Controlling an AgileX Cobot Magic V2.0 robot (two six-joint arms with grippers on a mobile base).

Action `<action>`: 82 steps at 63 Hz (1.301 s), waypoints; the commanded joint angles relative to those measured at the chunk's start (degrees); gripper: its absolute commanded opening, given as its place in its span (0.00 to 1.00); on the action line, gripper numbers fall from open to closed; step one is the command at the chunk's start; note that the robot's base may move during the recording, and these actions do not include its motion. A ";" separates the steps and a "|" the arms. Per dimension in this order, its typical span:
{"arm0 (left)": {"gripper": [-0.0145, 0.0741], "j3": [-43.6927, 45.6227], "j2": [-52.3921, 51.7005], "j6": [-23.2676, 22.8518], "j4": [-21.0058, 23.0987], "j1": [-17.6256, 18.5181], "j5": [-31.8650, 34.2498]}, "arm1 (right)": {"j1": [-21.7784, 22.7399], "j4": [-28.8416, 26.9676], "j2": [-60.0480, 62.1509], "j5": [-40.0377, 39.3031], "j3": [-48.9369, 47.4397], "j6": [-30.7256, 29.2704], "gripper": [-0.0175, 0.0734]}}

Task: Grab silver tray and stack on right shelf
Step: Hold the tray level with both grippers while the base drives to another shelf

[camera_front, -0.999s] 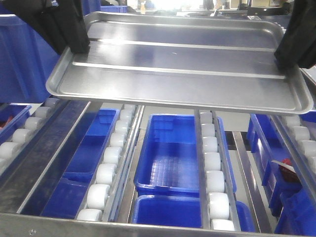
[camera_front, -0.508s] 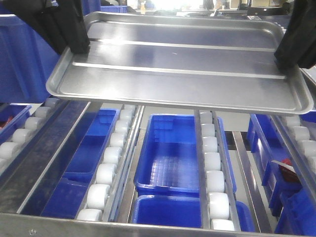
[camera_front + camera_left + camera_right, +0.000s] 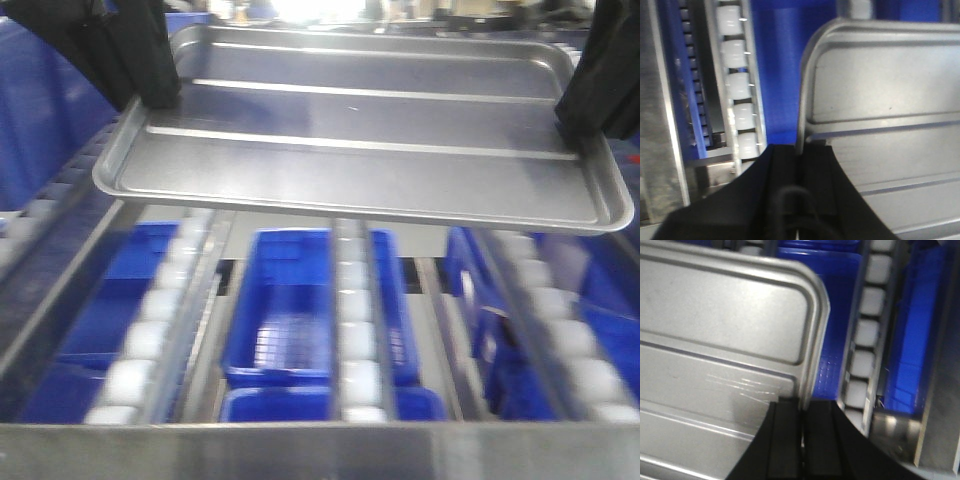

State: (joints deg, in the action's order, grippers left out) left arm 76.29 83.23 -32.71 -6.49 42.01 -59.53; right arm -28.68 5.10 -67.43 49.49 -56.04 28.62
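Observation:
The silver tray, shiny with two long ridges, hangs level in the air above the shelf and its white roller rails. My left gripper is shut on the tray's left rim; in the left wrist view the black jaws pinch the rim of the tray. My right gripper is shut on the right rim; in the right wrist view the jaws clamp the edge of the tray.
Blue bins sit on the level below the rollers. More blue bins stand at the far left. The shelf's broad steel front bar runs along the bottom edge. Roller rails pass under the tray's left end.
The tray stays in the same place between both grippers. The shelf, rollers and bins below have shifted left in the view and are blurred, as if the base is moving.

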 commanded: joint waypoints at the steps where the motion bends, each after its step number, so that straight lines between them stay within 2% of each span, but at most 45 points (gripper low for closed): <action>1: 0.06 2.14 -2.12 -0.23 -3.49 -0.06 0.27 | 0.16 3.41 1.14 0.83 -1.77 -1.35 0.25; 82: 0.06 2.14 -2.12 -0.23 -3.22 -0.06 0.27 | 0.16 3.41 1.14 0.83 -1.77 -1.35 0.25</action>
State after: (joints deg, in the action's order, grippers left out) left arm 76.29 83.23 -32.71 -6.36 42.01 -59.66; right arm -28.68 5.10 -67.43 49.49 -56.04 28.62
